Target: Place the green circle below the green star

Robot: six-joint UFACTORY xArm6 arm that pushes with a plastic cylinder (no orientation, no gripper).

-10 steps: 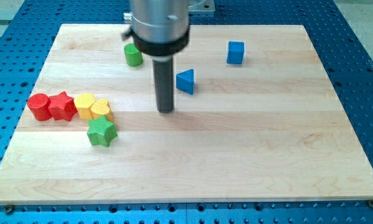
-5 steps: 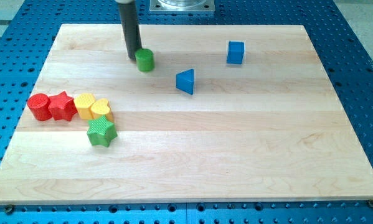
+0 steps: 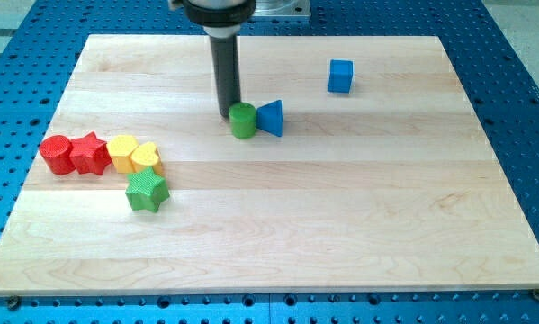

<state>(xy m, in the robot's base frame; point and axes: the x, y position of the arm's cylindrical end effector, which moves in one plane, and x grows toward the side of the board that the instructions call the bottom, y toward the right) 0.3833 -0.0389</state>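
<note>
My tip [image 3: 228, 117] sits above centre of the frame, touching the upper-left edge of the green circle [image 3: 243, 120]. No jaws on this rig (bare rod only, holding nothing). Circle's right side touches the blue triangle [image 3: 271, 118]. Blue cube [image 3: 340, 76] lies apart at upper right. Green star [image 3: 147, 191] sits at lower left, well apart from the circle, just under a row: red cylinder [image 3: 56, 154], red star [image 3: 90, 153], yellow block [image 3: 122, 152], yellow heart [image 3: 147, 158]. All on the wooden board [image 3: 341, 225].
</note>
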